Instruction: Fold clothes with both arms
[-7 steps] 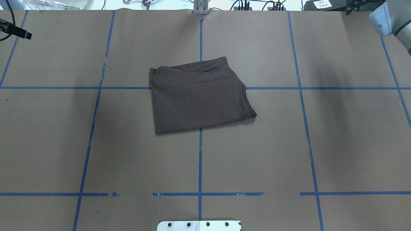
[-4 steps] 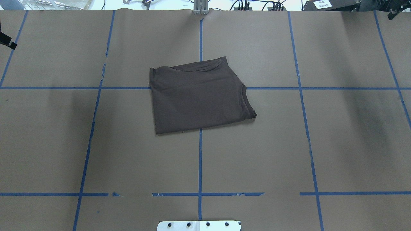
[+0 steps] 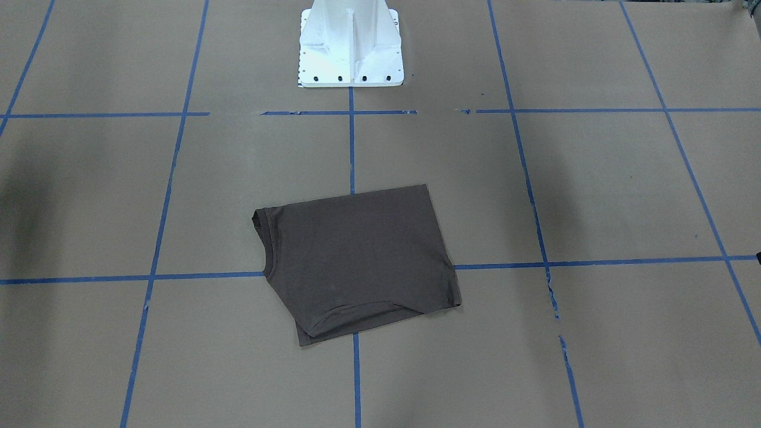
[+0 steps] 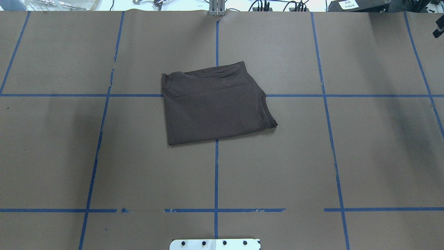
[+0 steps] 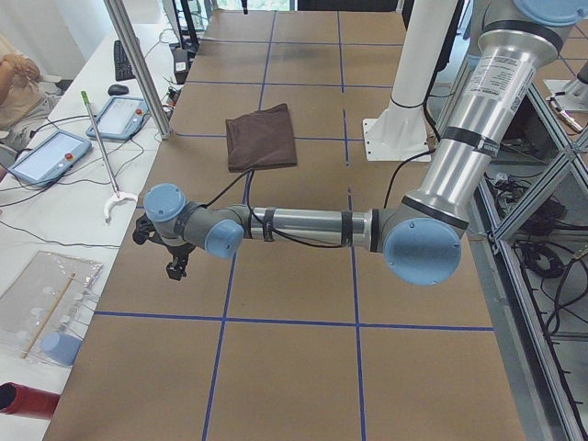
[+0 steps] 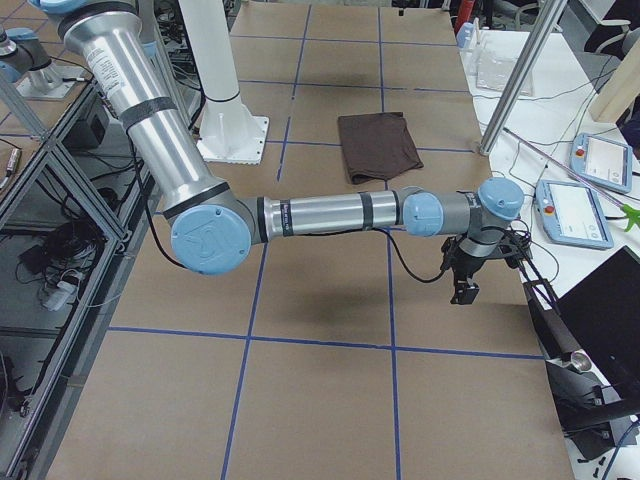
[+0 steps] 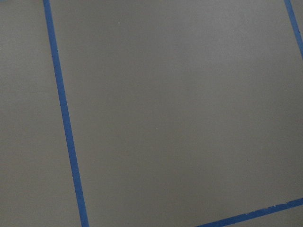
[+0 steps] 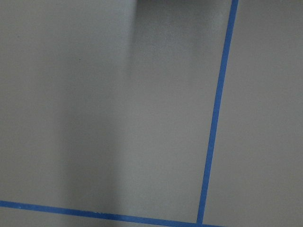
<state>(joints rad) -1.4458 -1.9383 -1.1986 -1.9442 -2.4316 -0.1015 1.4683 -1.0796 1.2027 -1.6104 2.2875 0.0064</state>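
The dark brown T-shirt lies folded into a compact rectangle at the table's middle, with its ribbed collar edge on the overhead view's right. It also shows in the front view and both side views. Both arms are stretched far from it. The left gripper hangs over the table's left end. The right gripper hangs over the right end, and only a black sliver of it shows overhead. I cannot tell whether either is open or shut. Both wrist views show only paper and tape.
Brown paper with a blue tape grid covers the table. The white bolted pedestal stands at the robot's side. Tablets, a grabber stick and cables lie on the white benches beyond the table's far edge.
Both arms have swung outward. The left arm's black part has left the overhead view. The right arm has withdrawn to a black sliver at the right edge. The shirt has not moved.
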